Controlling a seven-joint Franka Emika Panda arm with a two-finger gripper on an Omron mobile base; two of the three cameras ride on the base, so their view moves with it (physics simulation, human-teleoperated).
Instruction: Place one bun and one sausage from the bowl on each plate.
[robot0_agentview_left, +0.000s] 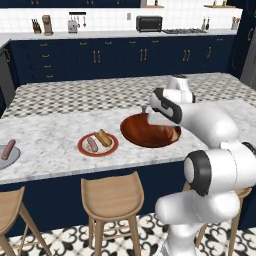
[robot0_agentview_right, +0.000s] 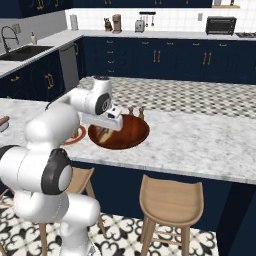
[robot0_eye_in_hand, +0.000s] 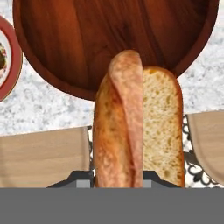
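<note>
A bun (robot0_eye_in_hand: 138, 127), split and golden, stands nearest in the hand view, rising from between the gripper (robot0_eye_in_hand: 117, 178) jaws, which are closed tight on its lower end. Behind it lies the bowl (robot0_eye_in_hand: 113, 39), reddish-brown, its inside bare in this view. The bowl sits on the marble counter (robot0_agentview_left: 45, 135) near the front edge, with the gripper above its near side. In the left base view a bit of bun (robot0_agentview_left: 173, 134) shows at the bowl's right rim, below the arm. Just left of the bowl is the red plate (robot0_agentview_left: 98, 145), carrying a bun and a sausage (robot0_agentview_left: 92, 144) side by side. Well to the left, at the frame edge, the grey plate (robot0_agentview_left: 9, 157) holds one sausage. Wooden stools (robot0_agentview_left: 111, 197) stand below the counter
</note>
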